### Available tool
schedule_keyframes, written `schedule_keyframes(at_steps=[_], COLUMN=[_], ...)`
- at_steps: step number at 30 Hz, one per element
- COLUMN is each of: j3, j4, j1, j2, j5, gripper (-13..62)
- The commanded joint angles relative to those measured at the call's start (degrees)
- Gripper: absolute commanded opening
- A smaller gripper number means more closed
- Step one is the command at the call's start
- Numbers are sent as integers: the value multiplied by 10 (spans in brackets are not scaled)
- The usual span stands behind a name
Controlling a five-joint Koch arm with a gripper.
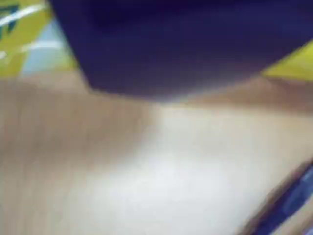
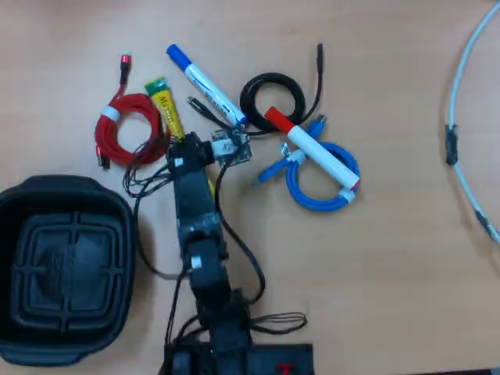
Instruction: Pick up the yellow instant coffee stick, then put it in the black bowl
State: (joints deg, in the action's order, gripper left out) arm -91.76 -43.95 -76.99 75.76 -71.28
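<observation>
- Dark blurred mass fills the top of the wrist view, very close to the lens, part of the gripper (image 1: 161, 49) by the look of it; yellow of the stick (image 1: 22, 34) shows at the upper left and again at the right edge.
- Overhead: arm (image 2: 199, 234) reaches up the table (image 2: 391, 273); the gripper end sits over the stick (image 2: 166, 109) at its lower part. Green end points up-left and lies free.
- Jaws are hidden under the wrist — cannot tell how far open, nor whether they grip.
- Bowl (image 2: 47, 336) sits lower left, well apart from the stick.
- Red cable (image 2: 117, 133) just left of the stick; blue-capped marker (image 2: 205, 84) just right.
- Farther right — black cable (image 2: 273, 98), red-capped marker (image 2: 312, 148) across a blue cable (image 2: 312, 195).
</observation>
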Motion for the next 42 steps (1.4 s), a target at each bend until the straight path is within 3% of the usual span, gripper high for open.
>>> schedule_keyframes(at_steps=[1, 17, 25, 34, 42], j3=[24, 27, 22, 23, 16], j4=[2, -40, -87, -156, -165], j1=[2, 91, 177, 330, 477], j2=[99, 267, 352, 392, 386], j5=[25, 31, 151, 251, 247], gripper=[-68, -68, -66, -66, -66])
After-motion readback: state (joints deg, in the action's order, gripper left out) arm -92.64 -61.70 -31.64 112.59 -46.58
